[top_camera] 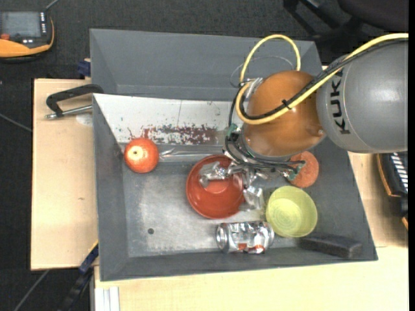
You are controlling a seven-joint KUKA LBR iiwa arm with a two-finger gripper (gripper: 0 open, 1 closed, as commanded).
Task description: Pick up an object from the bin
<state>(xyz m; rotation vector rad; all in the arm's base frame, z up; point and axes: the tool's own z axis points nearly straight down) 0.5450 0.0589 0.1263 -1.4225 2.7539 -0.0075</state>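
Evidently the red bowl (209,199) was the thing nearest the claw (248,185). It sat near the middle of the grey metal bin (123,225), resting on the floor. The claw had its tip low at the bowl's right rim, under the arm's orange wrist cover; whether it was open or closed could not be told, and nothing could be seen in its hold. By that reading the pick was not yet made: the grasp and the lift were both left to do.

Just right of the bowl stood a yellow-green cup (292,212). A crushed drink can (244,237) lay in front of both, near the front wall. An orange disc (307,169) sat behind the cup, and a black bar (332,244) lay in the front right corner. A red apple (141,156) rested well apart, by the left rear wall.

Reddish specks marked the rear wall. The bin stood on a pale desk (227,297), with dark floor beyond and an orange-edged device (24,34) lying on it.
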